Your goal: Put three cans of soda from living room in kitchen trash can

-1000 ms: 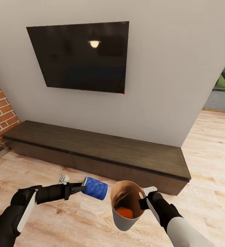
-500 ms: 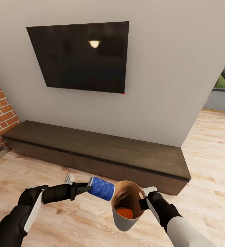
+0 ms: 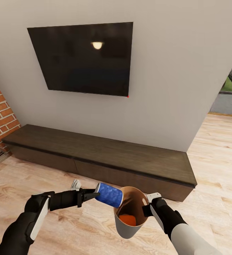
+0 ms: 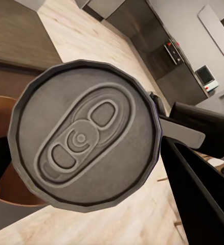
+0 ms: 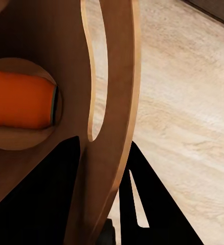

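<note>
Your blue soda can (image 3: 109, 195) has travelled rightward and now overlaps the rim of the trash can (image 3: 128, 228), its far end over the opening. Your left hand (image 3: 94, 194) pinches the blue can on its side; your right hand (image 3: 148, 204) clamps the bin's wall. One orange soda can (image 3: 127, 220) lies at the bottom. You look ready to release it inside, above the living-room floor (image 3: 215, 184).

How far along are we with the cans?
One orange can already lies in the trash can, which the right gripper holds by its rim. The left gripper holds the blue can at the rim, not yet dropped. The third can and the kitchen trip remain.
</note>
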Motion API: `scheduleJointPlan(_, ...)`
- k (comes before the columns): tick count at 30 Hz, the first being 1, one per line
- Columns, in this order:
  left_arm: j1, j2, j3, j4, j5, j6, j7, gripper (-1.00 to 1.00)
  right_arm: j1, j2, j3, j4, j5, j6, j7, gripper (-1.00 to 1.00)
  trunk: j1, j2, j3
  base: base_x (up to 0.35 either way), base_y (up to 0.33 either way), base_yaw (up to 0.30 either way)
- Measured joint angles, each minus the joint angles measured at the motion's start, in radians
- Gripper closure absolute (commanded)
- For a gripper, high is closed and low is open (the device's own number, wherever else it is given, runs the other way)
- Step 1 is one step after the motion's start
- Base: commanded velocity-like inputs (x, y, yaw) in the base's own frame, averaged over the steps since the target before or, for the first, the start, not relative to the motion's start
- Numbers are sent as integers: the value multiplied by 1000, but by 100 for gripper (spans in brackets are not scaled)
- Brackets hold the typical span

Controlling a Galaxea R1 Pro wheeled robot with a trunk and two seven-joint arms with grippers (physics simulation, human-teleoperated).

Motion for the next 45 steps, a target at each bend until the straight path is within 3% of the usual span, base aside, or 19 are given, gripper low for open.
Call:
scheduleJointPlan(5,0,-20,-9,5,-3,-2,8,100,0,3,0,0,2,0,-1,100,0,0,0,0,0,0)
scheduleJointPlan(10,0,-45,-28,8,-6,-4,114,100,0,4,0,-1,2,0,-1,100,0,0,0,0,0,0)
scheduleJointPlan(15,0,-51,-69,9,-4,-4,184,100,0,14,1,-3,4,0,-1,100,0,0,0,0,0,0)
scheduleJointPlan(20,0,-52,-78,12,-5,-5,217,100,0,18,0,-3,5,0,-2,100,0,0,0,0,0,0)
scheduleJointPlan(22,0,-53,-82,33,-8,-8,262,100,0,20,0,-3,2,0,-1,100,0,0,0,0,0,0)
scheduleJointPlan(28,0,-57,-84,49,-4,-7,288,100,0,22,1,-3,3,1,-2,100,0,0,0,0,0,0)
scheduleJointPlan(34,0,-93,-84,52,-5,-8,323,100,0,25,88,-3,1,1,-28,100,0,0,0,0,0,0)
scheduleJointPlan(37,0,-105,-126,53,-5,-7,351,100,0,25,103,-3,3,2,-40,100,0,0,0,0,0,0)
scheduleJointPlan(39,0,-109,-177,53,-6,-7,362,100,0,26,107,-3,-3,1,-43,100,0,0,0,0,0,0)
scheduleJointPlan(45,0,-112,-216,53,-6,-9,468,100,0,32,110,-3,-4,1,-45,100,0,0,0,0,0,0)
